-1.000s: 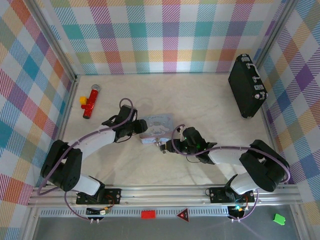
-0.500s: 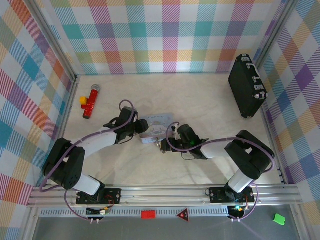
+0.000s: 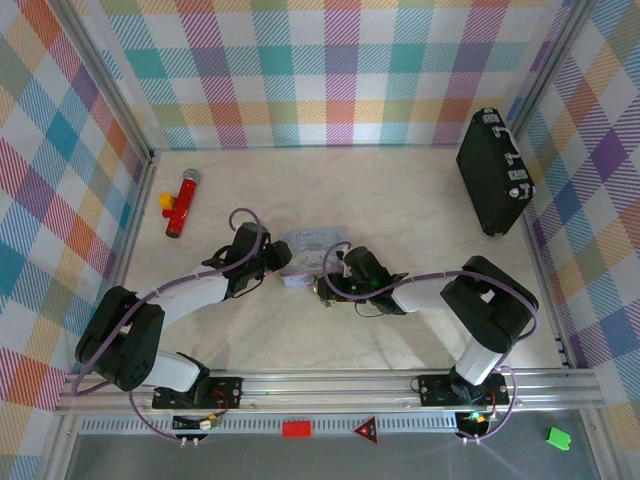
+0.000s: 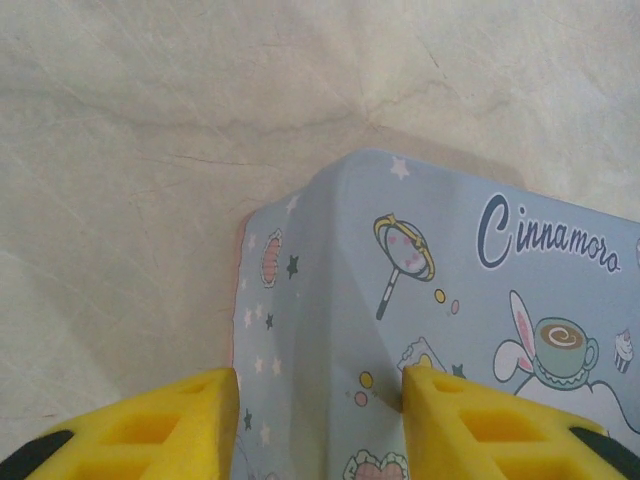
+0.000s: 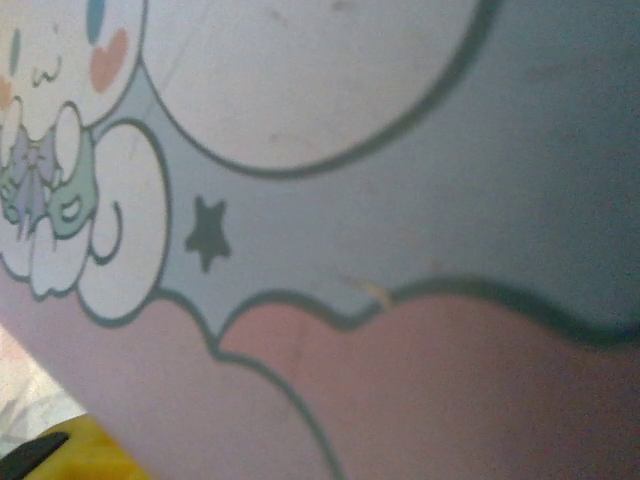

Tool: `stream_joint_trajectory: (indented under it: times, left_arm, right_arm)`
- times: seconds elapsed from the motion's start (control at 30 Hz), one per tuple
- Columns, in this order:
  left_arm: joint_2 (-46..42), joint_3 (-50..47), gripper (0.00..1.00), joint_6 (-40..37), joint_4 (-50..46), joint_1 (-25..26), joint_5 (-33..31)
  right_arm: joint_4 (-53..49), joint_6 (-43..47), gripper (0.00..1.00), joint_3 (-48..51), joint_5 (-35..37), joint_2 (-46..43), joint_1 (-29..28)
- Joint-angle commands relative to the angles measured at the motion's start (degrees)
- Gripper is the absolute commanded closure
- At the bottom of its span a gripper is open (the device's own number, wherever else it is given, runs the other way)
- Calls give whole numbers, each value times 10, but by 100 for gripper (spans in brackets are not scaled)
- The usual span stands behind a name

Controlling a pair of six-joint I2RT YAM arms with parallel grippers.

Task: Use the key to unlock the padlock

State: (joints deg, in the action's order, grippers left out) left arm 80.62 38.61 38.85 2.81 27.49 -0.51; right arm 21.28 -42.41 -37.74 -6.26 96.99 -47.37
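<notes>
Table (image 3: 420, 210): pale, faintly creased surface, enclosed by plaid walls on three sides.
Left arm (image 3: 190, 292): reached from its base at 7 o'clock toward the table centre, forearm low over the surface.
Right arm (image 3: 440, 295): reached from its base at 5 o'clock, bent sharply back toward the centre.
Black case (image 3: 492, 172): stood at 2 o'clock against the right wall, well apart from both arms.
Tin (image 3: 312, 248): pale blue cartoon tin, lying flat just short of the table centre, between the two tools.
Toy (image 3: 181, 203): red and yellow, lying at 10 o'clock near the left wall, well apart from the tin.
Left tool (image 3: 278, 258): at the tin's 9 o'clock edge. The left wrist view showed its yellow fingers (image 4: 150, 425) apart, a corner of the tin between them. Contact could not be determined.
Right tool (image 3: 328, 288): at the tin's 6 o'clock edge. The right wrist view was pressed close to the tin's printed face, with a sliver of yellow finger (image 5: 60, 455) at 7 o'clock. Whether the fingers were apart or together could not be told.
Padlock (image 3: 320, 290): a tiny dark and silvery item at the right tool's tip, just beside the tin's 6 o'clock edge. It was too small to judge its condition.
</notes>
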Motion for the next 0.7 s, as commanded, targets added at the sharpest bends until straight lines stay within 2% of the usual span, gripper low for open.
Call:
stream_joint_trajectory:
  times: [0.0, 0.47, 0.67]
  left_arm:
    - [5, -24, 55, 4, -61, -3, -32]
    - [18, -30, 55, 2, -64, -3, -34]
    - [16, -38, 56, 7, -61, -3, -41]
  right_arm:
    - [13, 9, 55, -26, -27, 56, -36]
    - [-34, 13, 83, -44, -22, 39, -41]
    - [-20, -13, 89, -43, -32, 31, -42]
